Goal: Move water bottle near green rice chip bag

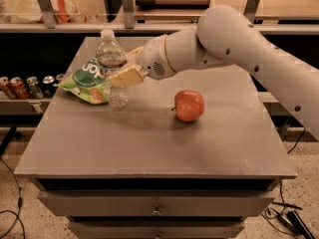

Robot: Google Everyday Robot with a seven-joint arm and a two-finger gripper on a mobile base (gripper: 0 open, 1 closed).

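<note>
Gripper (pixel 119 77) opens at water bottle (pixel 110 54), hiding its middle; chip bag (pixel 81 78) partly covered.

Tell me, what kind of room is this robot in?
Probably a robot test lab: a grey drawer table, drink cans lined up alongside, cables trailing below. The hand opens at the water bottle beside the chip bag.

White arm (pixel 239 39), tan gripper (pixel 119 77) at water bottle (pixel 110 54)
</note>
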